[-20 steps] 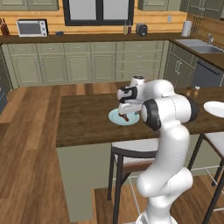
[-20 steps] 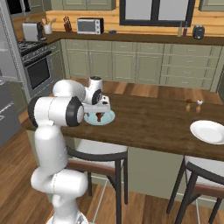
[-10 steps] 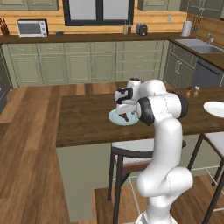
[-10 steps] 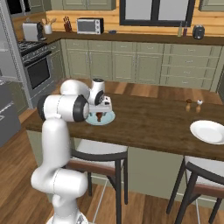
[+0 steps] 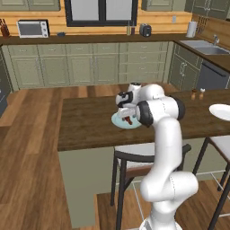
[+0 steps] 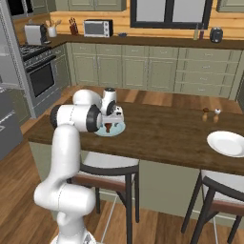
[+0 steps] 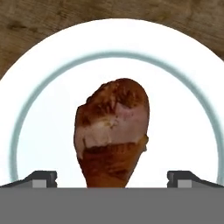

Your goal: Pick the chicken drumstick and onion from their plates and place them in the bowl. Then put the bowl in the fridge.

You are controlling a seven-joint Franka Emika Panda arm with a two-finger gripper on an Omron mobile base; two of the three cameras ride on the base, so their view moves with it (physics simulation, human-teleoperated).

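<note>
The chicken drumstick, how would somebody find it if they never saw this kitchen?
Look at the long dark wooden counter in the middle of the kitchen. On it, under the robot's open hand, sits a light blue plate, and the chicken drumstick lies on that. It's the reddish-brown lump with a thin end; the white plate further along holds no meat.

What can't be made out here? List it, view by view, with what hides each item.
- Hand view: the chicken drumstick has its thin end hidden behind the grey body of the gripper; the light blue plate runs past the frame.
- Left base view: the gripper and the arm cover the back and right part of that plate.
- Right base view: the white plate is cut by the right edge.
</note>
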